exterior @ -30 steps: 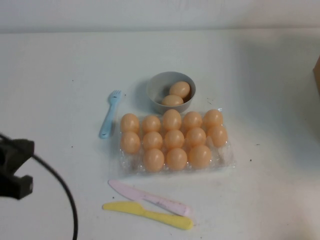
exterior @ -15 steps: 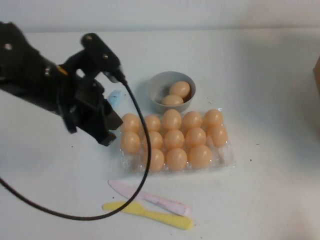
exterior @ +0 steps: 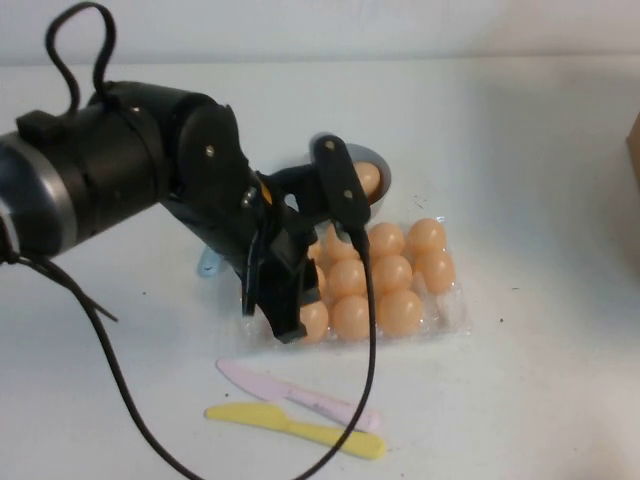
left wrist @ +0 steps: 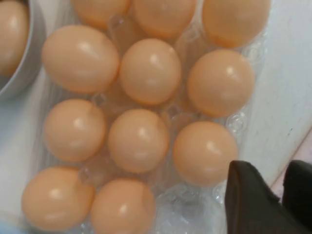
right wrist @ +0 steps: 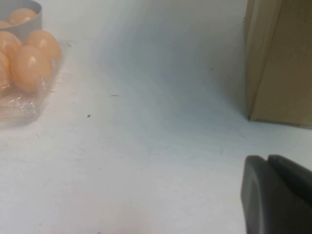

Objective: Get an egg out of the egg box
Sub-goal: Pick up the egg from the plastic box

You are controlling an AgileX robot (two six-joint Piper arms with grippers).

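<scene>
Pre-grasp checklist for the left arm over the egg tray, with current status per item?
1. Left gripper over the egg box, at its near-left corner: ok.
2. Left fingers clear of any egg: ok, nothing held; only a narrow gap shows between them.
3. Fingers wide enough for an egg: not ok, it seems.
4. Target egg seated and unobstructed: ok.
5. Grey bowl behind the tray, out of the way: ok.
6. Right gripper parked above bare table near a cardboard box: ok; its fingers look shut.

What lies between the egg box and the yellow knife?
In the high view, a pink knife lies between the egg box and yellow knife.
</scene>
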